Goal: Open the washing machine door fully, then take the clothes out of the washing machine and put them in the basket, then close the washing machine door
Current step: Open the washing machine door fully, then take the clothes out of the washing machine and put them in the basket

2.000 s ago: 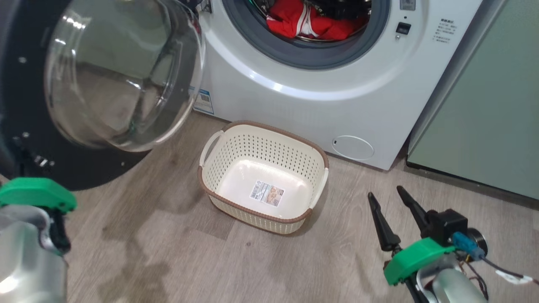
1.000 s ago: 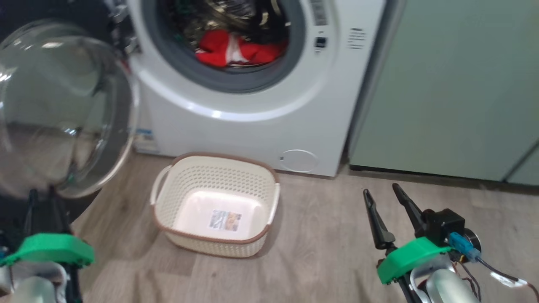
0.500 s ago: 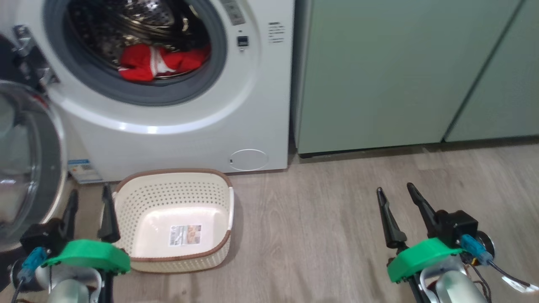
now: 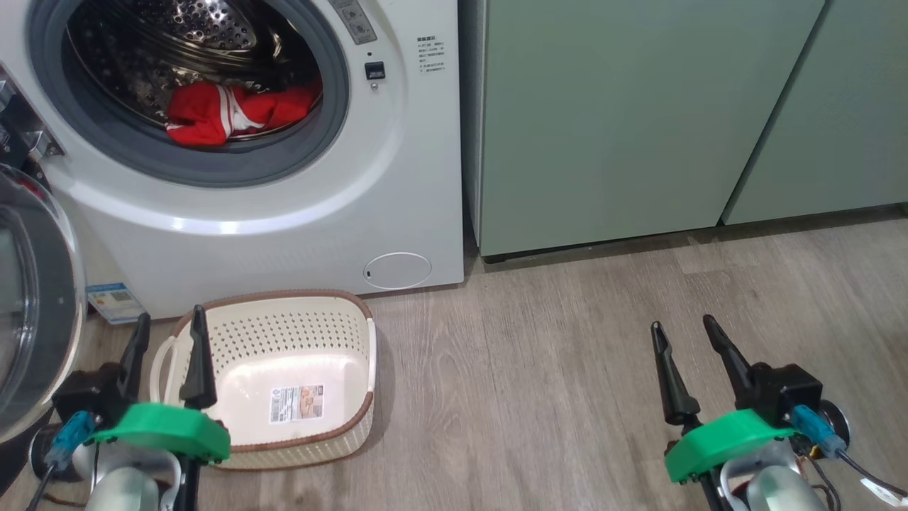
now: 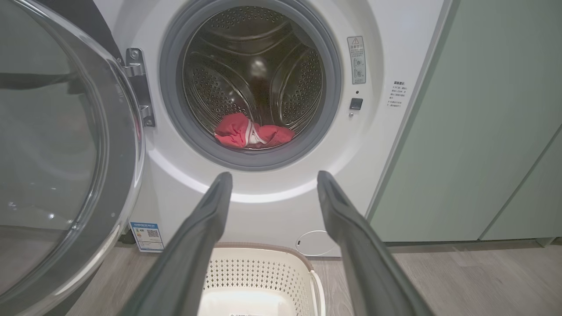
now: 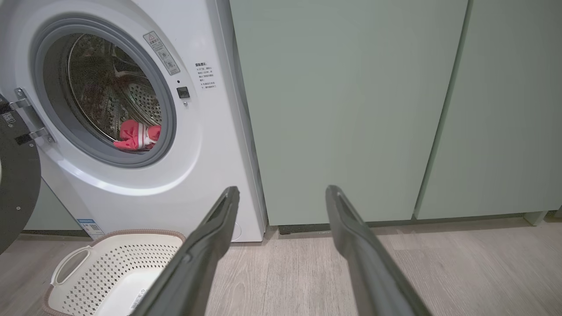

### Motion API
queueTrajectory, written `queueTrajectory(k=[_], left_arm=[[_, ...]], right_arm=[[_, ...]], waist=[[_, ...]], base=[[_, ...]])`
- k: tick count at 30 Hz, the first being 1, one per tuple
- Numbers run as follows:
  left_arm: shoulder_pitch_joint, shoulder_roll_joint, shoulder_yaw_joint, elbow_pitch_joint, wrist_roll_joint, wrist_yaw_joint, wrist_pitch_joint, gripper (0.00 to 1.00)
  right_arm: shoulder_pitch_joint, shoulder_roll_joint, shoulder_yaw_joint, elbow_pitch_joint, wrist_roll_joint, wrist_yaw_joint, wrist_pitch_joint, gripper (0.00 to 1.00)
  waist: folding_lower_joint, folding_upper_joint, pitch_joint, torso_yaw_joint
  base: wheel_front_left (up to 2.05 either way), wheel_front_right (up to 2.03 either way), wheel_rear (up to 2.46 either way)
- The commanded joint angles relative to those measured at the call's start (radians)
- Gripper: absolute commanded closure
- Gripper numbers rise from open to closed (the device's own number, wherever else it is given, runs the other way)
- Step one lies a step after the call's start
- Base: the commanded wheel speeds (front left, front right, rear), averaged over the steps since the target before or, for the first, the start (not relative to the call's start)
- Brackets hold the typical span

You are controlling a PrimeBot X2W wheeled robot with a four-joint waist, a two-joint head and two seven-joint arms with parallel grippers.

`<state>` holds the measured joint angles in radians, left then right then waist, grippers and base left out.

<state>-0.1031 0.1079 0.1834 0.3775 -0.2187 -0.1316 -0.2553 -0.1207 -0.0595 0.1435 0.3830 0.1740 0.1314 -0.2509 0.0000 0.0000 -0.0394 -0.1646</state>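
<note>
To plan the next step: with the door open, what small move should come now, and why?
Probably extend the open left gripper toward the clothes: the washing machine door stands open, they lie inside the washing machine, and the basket is empty.

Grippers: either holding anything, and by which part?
Nothing held. The left gripper and right gripper are both open and empty; the clothes lie in the washing machine.
</note>
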Motion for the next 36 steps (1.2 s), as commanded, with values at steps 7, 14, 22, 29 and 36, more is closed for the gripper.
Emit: queueTrajectory(k=[7,14,22,29,36], left_arm=[[-0.036,0.018,0.023,-0.029,0.015,0.001,-0.006,0.0],[-0.046,0.018,-0.009,-0.012,-0.005,0.001,-0.006,0.0],[-0.051,0.05,-0.05,0.009,-0.028,0.001,-0.006,0.0],[-0.056,0.056,-0.055,0.012,-0.037,0.001,-0.006,0.0],[-0.063,0.056,-0.053,0.019,-0.047,0.001,-0.006,0.0]], right_arm=[[-0.016,0.009,0.006,-0.042,-0.011,-0.001,-0.011,0.0],[-0.02,0.009,0.006,-0.038,-0.018,-0.001,-0.011,0.0],[-0.021,0.009,0.009,-0.031,-0.013,-0.001,-0.011,0.0],[-0.023,0.009,0.01,-0.027,-0.008,-0.001,-0.011,0.0],[-0.026,0.009,0.012,-0.027,-0.006,-0.001,-0.011,0.0]], waist=[[0.0,0.0,0.002,0.002],[0.0,0.0,0.001,0.007],[0.0,0.0,0.003,0.008],[0.0,0.0,0.007,0.007],[0.0,0.0,0.01,0.008]], base=[[0.0,0.0,0.0],[0.0,0.0,0.0],[0.73,-0.73,0.0],[1.78,-1.78,0.0],[2.13,-2.13,0.0]])
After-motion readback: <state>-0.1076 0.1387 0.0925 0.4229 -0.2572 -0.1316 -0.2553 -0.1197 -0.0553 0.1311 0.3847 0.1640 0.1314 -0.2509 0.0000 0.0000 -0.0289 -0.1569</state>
